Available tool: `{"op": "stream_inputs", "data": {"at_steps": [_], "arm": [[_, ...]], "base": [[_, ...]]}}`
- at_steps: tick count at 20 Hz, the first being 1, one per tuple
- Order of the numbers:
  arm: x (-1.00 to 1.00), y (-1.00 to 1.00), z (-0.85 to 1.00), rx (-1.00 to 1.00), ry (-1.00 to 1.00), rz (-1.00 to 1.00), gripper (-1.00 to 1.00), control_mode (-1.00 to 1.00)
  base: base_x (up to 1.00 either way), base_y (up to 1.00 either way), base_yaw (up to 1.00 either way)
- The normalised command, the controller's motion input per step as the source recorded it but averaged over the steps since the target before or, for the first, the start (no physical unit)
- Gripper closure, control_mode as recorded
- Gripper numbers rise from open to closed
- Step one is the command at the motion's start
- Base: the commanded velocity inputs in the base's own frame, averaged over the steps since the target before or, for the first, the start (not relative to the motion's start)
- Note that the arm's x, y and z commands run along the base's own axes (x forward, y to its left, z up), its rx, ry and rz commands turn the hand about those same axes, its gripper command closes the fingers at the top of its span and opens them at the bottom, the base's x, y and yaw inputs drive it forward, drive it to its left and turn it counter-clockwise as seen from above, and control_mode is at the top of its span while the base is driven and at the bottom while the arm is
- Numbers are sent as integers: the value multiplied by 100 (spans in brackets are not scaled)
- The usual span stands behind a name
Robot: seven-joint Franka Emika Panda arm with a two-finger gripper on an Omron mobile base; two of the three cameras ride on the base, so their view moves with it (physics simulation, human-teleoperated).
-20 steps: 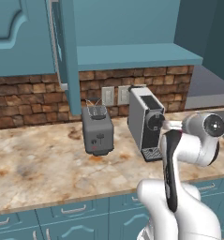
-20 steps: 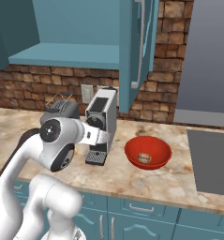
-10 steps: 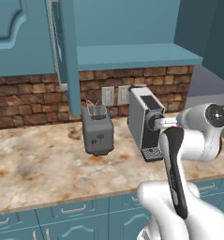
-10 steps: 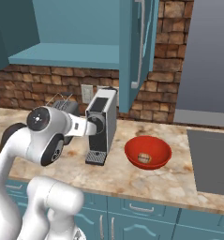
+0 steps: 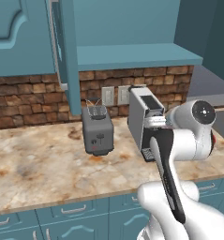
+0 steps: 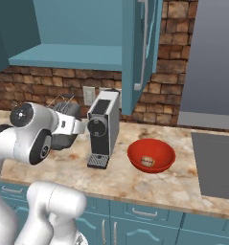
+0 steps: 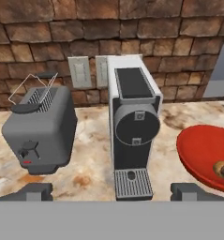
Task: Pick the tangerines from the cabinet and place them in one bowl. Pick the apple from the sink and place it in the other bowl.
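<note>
One browner tangerine [image 6: 147, 161] with a paler top lay inside the red bowl [image 6: 135, 154], low on the bowl's floor; in the hand view the same fruit [image 7: 223, 170] showed at the right edge, within the bowl's [image 7: 197, 150] rim. The bowl stood on the mottled stone table [image 6: 173, 182], just to the right of a grey and white coffee machine [image 6: 103, 129] and apart from it. A dark grey toaster [image 5: 97, 130] stood to the left of the coffee machine [image 5: 144, 119], both set back near the brick wall [image 5: 24, 96], where two pale switch plates [image 7: 89, 71] were fixed between them. Above, the teal cabinet [image 5: 132, 55] hung with its door [image 5: 69, 56] swung open, and its flat shelf was seen from above; nothing could be seen lying on it. The gripper's [image 7: 111, 191] fingers [image 7: 38, 191] stood wide apart and held nothing, pointing at the foot of the coffee machine [image 7: 132, 131], with the toaster [image 7: 41, 129] to their left. The white arm [image 5: 183, 140] reached up from the lower right in the left base view. Teal drawers [image 6: 144, 217] with silver handles ran beneath the table's edge.
</note>
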Motion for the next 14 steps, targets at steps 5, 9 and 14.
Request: {"op": "stream_inputs", "data": {"at_steps": [5, 9, 14], "arm": [[0, 4, 0, 0, 0, -1, -100, -100], [0, 0, 0, 0, 0, 0, -100, 100], [0, 0, 0, 0, 0, 0, -100, 100]], "base": [[0, 0, 0], [-16, -17, 1], [-81, -43, 0]]}}
